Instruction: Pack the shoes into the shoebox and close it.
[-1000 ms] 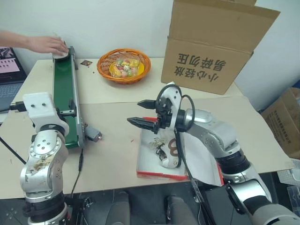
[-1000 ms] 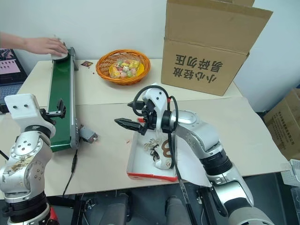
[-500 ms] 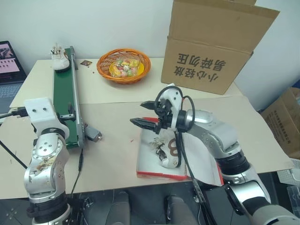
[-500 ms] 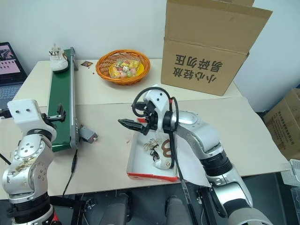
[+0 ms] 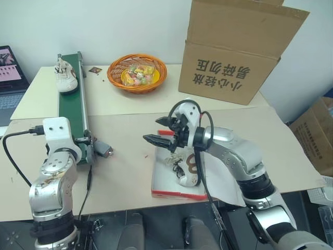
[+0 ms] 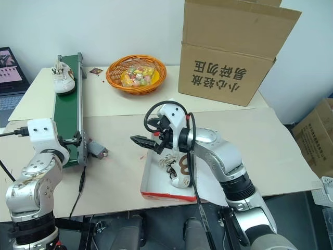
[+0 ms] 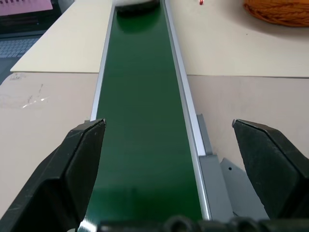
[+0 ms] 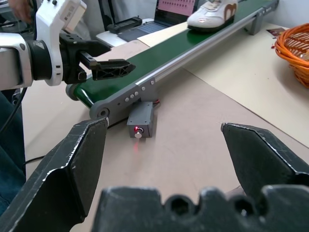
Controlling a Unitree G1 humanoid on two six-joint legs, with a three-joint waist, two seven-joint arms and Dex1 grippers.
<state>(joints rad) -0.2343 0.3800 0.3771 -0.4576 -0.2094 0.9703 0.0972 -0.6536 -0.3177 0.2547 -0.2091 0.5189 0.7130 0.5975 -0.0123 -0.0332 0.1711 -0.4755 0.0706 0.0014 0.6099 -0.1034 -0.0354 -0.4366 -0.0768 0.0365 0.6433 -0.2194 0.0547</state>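
Observation:
One white shoe (image 5: 64, 75) with dark laces rides the far part of the green conveyor belt (image 5: 70, 112); it also appears as the shoe (image 8: 211, 11) in the right wrist view. The other shoe (image 5: 186, 170) lies inside the open shoebox (image 5: 177, 194), red-orange outside, its white lid flap (image 5: 225, 179) lying open to the right. My left gripper (image 7: 176, 140) is open and low over the belt's near end, fingers astride it. My right gripper (image 5: 152, 129) hovers open just above the shoebox's far left corner, pointing left.
An orange wicker basket (image 5: 137, 73) of small items sits to the right of the belt's far part. A big brown printed carton (image 5: 234, 49) stands at the back right. A grey control box (image 5: 103, 150) hangs at the belt's near end. A laptop (image 5: 9, 70) lies at the far left.
A person's hand left the shoe at the belt's far end and withdrew. The shoe has ridden a little nearer. My left gripper sank toward the belt's near end; the right barely moved.

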